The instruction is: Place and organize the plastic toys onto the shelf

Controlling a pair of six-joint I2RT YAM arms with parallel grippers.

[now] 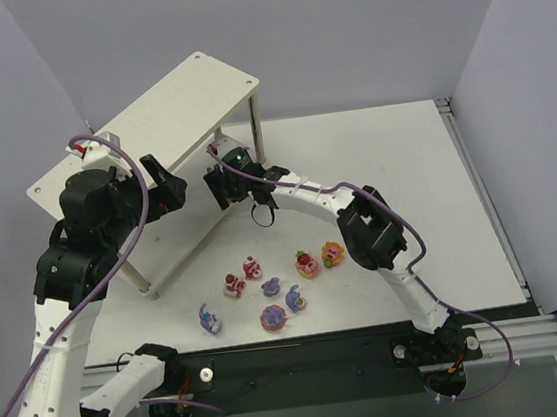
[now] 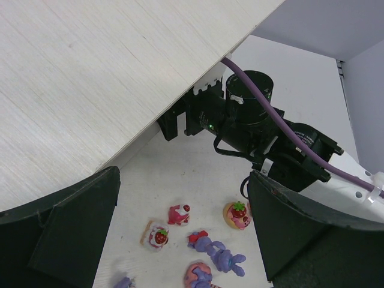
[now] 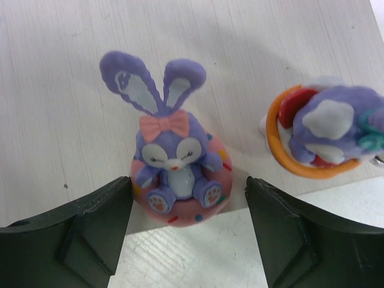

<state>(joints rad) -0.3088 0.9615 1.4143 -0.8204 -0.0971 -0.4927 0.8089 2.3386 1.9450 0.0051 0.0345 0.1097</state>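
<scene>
**One high overview, two close wrist cameras**

The top external camera sits high behind the arm bases (image 1: 430, 347), looking down and forward over table (image 1: 403, 154) and shelf (image 1: 157, 117) from afar. The left wrist camera hangs close over the shelf's top board, facing down toward loose toys (image 2: 219, 258) and the right arm (image 2: 252, 120), both shared with the overview. The right wrist camera looks down, very close, at a purple bunny (image 3: 174, 162) on one of the shelf's boards.
</scene>
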